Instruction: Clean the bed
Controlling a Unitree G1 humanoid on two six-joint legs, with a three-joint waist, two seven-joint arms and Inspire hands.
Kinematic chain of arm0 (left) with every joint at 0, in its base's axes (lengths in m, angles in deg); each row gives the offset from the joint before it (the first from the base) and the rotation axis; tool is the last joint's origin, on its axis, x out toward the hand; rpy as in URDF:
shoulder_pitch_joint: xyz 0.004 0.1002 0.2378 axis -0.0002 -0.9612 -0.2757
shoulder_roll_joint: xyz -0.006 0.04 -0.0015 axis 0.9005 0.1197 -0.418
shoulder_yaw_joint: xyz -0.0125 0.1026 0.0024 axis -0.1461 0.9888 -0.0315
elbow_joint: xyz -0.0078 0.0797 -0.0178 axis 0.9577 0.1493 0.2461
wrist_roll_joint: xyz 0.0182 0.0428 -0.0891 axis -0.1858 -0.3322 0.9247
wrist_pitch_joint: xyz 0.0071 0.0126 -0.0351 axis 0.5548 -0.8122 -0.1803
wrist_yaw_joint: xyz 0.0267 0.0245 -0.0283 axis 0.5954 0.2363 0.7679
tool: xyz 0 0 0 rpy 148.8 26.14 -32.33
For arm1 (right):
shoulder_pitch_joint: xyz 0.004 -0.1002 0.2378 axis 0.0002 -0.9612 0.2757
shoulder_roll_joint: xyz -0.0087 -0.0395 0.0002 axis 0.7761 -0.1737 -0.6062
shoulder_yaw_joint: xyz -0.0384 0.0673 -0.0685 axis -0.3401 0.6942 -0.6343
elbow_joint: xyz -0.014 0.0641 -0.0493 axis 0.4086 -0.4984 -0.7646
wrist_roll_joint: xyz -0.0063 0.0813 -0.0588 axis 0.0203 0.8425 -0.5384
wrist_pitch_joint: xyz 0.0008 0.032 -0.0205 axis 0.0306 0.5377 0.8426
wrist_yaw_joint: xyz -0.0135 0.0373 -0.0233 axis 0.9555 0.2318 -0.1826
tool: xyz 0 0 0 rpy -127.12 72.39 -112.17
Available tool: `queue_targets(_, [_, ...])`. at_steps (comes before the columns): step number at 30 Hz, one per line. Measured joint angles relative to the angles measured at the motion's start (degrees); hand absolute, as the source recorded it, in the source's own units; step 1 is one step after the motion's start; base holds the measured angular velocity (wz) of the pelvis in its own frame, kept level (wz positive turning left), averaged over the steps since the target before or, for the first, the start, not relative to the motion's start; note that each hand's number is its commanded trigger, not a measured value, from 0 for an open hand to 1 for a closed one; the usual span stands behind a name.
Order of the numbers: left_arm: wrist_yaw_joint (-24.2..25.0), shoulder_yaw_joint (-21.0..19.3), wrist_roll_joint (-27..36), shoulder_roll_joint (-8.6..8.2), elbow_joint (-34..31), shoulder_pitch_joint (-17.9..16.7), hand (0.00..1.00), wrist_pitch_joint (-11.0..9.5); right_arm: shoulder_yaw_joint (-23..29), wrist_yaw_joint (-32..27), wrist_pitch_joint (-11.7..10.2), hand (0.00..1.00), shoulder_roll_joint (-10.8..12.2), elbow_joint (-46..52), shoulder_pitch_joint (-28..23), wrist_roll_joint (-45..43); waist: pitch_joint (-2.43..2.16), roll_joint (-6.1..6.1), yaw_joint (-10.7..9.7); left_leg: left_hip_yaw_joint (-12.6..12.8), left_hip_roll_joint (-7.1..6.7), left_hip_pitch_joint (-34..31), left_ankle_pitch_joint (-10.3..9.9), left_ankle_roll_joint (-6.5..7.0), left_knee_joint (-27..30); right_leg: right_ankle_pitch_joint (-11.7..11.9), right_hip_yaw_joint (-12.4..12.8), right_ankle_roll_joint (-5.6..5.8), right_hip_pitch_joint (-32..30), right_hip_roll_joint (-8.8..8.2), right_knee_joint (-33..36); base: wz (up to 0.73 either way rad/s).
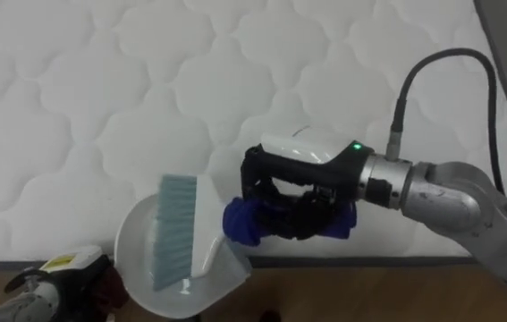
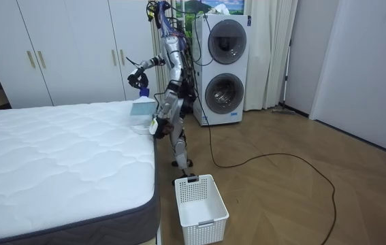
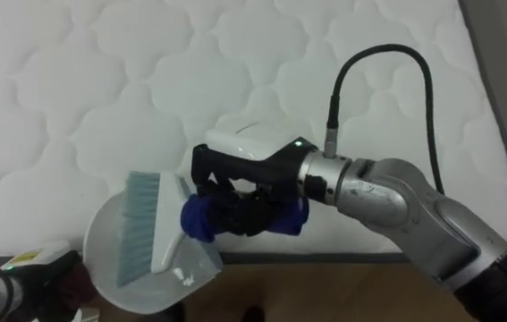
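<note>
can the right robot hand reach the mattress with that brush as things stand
Probably yes. The right robot hand grips the brush over the dustpan at the edge of the mattress, whose bare top lies just beyond, nothing between.
</note>
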Motion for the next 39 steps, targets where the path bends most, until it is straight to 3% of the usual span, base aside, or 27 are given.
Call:
queue_targets(10, [-2.02, -0.28, -0.15, -0.43, -0.51, -0.6, 1.0, 0.06, 2.44, -0.33, -0.29, 1.0, 0.13, -0.38, 2.06, 0.27, 0.2, 0.29, -0.51, -0.27, 0.07, 0.0, 0.0, 0.0, 0.03, 0.0, -0.53, 0.0, 0.48, 0.04, -0.32, 0.02])
queue_targets(13, [-2.76, -1.49, -0.65, -0.68, -1.58, -0.94, 1.0, 0.09, 4.55, -3.07, -1.25, 1.0, 0.13, -3.37, 2.09, -0.02, 0.26, 0.38, -0.69, -0.29, 0.01, 0.45, 0.0, 0.0, 0.01, -0.02, -0.62, 0.03, 0.97, -0.05, -0.4, 0.0])
queue_targets(16, [-4.59, -3.09, -0.97, -1.58, -2.51, -2.43, 1.0, 0.61, 8.38, -5.89, -1.76, 1.0, 0.09, -9.57, 1.32, 0.02, 0.32, 0.48, -1.95, -0.38, -0.59, 1.92, 0.02, 0.08, -0.93, -0.38, -0.67, 0.5, 2.19, -0.49, -0.49, 0.07])
queue_targets(21, [-5.83, -6.92, -2.35, -2.42, -7.93, -3.01, 1.0, 1.6, 19.76, -13.41, -1.28, 1.0, 0.23, -20.19, -4.65, 0.11, 0.28, 0.8, -2.62, -0.62, -1.05, 2.48, -0.22, 0.45, -0.88, -0.6, -1.0, 0.85, 3.05, -0.98, -0.56, 0.03])
queue_targets(22, [-6.49, -7.33, -2.3, -2.64, -8.22, -3.02, 1.0, 1.64, 20.27, -14.4, -1.23, 0.59, 0.23, -21.84, -4.77, 0.23, 0.29, 0.91, -2.85, -0.67, -1.14, 2.74, -0.22, 0.45, -0.89, -0.64, -1.05, 0.92, 3.4, -1.06, -0.64, 0.05])
queue_targets(23, [-7.73, -7.98, -2.29, -3.22, -8.68, -3.14, 1.0, 1.65, 21.46, -15.96, -1.07, 0.24, 0.23, -24.56, -5.19, 0.26, 0.19, 1.14, -3.42, -0.73, -1.38, 3.37, -0.21, 0.46, -1.06, -0.78, -0.99, 1.16, 4.04, -1.23, -0.74, 0.0])
queue_targets(24, [-8.58, -8.82, -2.25, -4.06, -9.31, -3.55, 1.0, 1.66, 22.69, -17.71, -1.06, 0.0, 0.23, -26.44, -6.27, 0.47, 0.11, 1.48, -3.67, -0.78, -1.55, 4.22, -0.22, 0.47, -1.51, -0.8, -0.95, 1.33, 4.97, -1.28, -1.35, 0.0])
queue_targets(26, [-9.24, -9.1, -2.22, -4.82, -11.63, -4.65, 1.0, 1.8, 25.2, -19.83, -1.05, 0.0, 0.7, -28.42, -9.49, 2.16, -0.03, 1.92, -4.0, -0.71, -1.63, 5.82, -0.22, 0.47, -2.4, -0.71, -1.13, 1.63, 6.96, -1.1, -2.78, 0.06])
queue_targets(30, [-9.75, -11.82, -1.8, -7.38, -13.94, -6.75, 1.0, 2.2, 29.91, -23.09, 0.42, 0.0, 4.61, -30.5, -14.85, 6.97, -0.6, 2.88, -4.01, -0.32, -1.76, 9.01, -0.22, 0.47, -4.78, -0.65, -0.7, 1.84, 9.59, -0.8, -4.57, -0.04])
queue_targets(34, [-9.83, -13.4, -1.53, -8.92, -17.39, -8.43, 1.0, 2.42, 30.54, -26.6, 0.49, 0.0, 6.76, -33.73, -17.0, 11.12, -1.12, 3.7, -4.48, -0.43, -1.99, 11.72, -0.19, 0.43, -5.98, -0.84, -0.77, 2.07, 12.28, -0.71, -5.6, 0.01])
queue_targets(36, [-10.41, -13.56, -1.05, -10.08, -18.42, -9.48, 1.0, 2.53, 30.57, -28.67, 1.25, 0.0, 8.98, -36.8, -17.12, 13.04, -1.39, 4.19, -5.2, -0.43, -2.53, 14.78, -0.13, 0.35, -8.05, -1.18, -0.65, 2.5, 14.68, -0.92, -6.18, 0.04])
queue_targets(39, [-10.45, -13.65, -1.06, -11.13, -19.48, -9.87, 1.0, 2.78, 31.23, -30.81, 1.81, 0.0, 11.38, -37.28, -17.19, 15.68, -1.52, 4.31, -5.62, -0.36, -2.71, 17.42, -0.13, 0.35, -9.4, -1.1, -0.89, 2.64, 17.52, -0.79, -7.93, 0.0])
